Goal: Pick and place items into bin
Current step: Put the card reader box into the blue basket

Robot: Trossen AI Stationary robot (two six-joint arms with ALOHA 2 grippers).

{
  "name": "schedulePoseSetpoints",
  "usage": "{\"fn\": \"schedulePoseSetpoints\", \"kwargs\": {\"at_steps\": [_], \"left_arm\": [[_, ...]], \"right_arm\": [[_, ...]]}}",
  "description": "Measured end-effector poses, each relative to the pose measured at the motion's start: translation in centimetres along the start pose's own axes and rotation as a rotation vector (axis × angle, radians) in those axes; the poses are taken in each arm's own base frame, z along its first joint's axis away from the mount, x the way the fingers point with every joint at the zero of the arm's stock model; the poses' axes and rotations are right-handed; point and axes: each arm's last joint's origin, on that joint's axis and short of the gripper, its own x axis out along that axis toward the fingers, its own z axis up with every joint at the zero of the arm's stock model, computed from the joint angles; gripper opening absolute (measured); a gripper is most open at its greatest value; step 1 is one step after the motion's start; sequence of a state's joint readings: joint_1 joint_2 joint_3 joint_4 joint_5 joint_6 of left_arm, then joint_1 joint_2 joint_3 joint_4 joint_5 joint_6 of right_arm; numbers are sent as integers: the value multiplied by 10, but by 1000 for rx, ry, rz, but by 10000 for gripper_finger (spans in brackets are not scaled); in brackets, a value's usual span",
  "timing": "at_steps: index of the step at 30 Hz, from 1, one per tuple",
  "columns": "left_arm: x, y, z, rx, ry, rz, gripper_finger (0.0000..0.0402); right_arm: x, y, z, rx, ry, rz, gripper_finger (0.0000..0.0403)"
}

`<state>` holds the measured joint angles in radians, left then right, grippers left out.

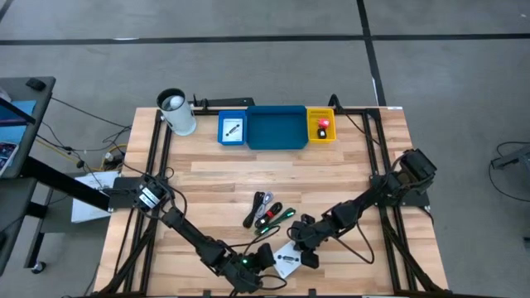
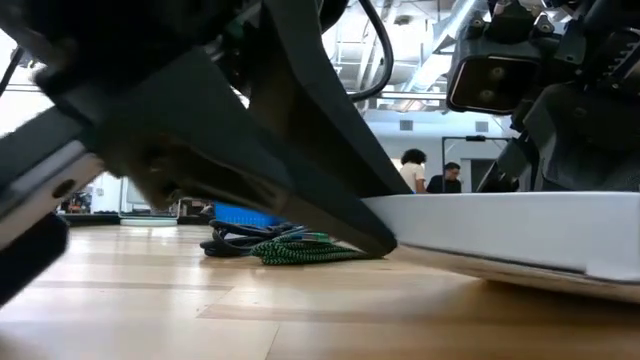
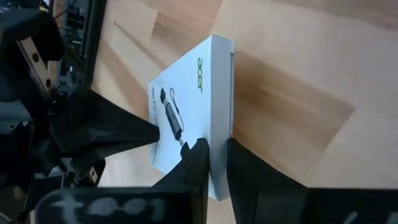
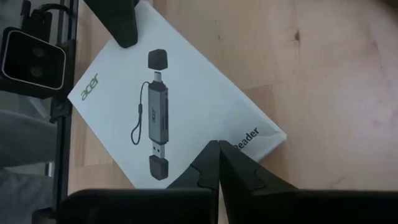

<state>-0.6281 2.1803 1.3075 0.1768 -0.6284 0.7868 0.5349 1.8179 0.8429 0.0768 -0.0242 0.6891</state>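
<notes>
Gripping the white card-reader packet point(image 1: 287, 260) at the table's point(image 1: 348, 170) front edge, only one gripper pinches it: left gripper point(image 3: 214, 152), not right gripper point(image 4: 217, 155); lift level.

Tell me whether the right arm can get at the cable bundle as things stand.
Probably yes: the right gripper sits by the white packet, and the cable bundle lies uncovered just beyond, nothing between them.

high: desk point(image 1: 331, 165) seen straight down, far | low: level at desk-top, close | wrists: close above, white packet point(image 3: 186, 118) shared by both
</notes>
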Motion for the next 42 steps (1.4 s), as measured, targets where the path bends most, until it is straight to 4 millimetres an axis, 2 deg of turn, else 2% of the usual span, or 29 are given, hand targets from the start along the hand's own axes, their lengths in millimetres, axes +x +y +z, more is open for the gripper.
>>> {"fn": "schedulePoseSetpoints", "kwargs": {"at_steps": [12,20,32,35,42], "left_arm": [[2,6,-6,15,113,107,13],[2,5,-5,20,117,110,1],[0,5,-4,20,106,103,2],[0,5,-4,20,106,102,2],[0,4,-3,-36,64,56,1]], "right_arm": [[-28,6,15,-33,-74,14,0],[-29,8,16,-35,-83,18,0],[-35,13,37,-85,-129,17,0],[-38,9,41,-75,-107,-59,0],[-47,-5,34,-52,51,-329,0]]}}
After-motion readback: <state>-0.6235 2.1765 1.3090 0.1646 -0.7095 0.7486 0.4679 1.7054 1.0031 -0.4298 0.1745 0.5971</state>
